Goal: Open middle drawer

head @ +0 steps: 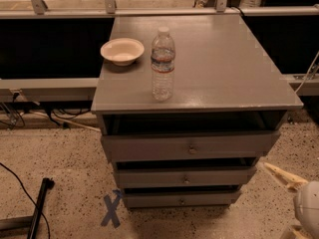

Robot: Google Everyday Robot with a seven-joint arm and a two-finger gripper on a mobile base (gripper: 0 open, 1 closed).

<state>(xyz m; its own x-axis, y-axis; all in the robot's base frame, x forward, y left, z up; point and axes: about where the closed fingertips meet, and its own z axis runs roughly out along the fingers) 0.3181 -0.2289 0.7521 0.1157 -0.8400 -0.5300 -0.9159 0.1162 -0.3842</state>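
Observation:
The grey cabinet (199, 54) has three drawers stacked under its top. The middle drawer (149, 177) has a low flat front with a small round metal knob (185, 179), and a dark gap shows above it. My gripper (278, 200) is at the bottom right corner of the view, to the right of and below the drawer fronts, touching nothing. It is open and empty, with one pale finger (281, 176) pointing up-left and the other cut off by the bottom edge.
The taller top drawer (149, 147) and the narrow bottom drawer (149, 199) sit above and below the middle one. A water bottle (163, 66) and a white bowl (122, 51) stand on the cabinet top. A blue X (112, 210) and a black bar (39, 208) are on the floor at left.

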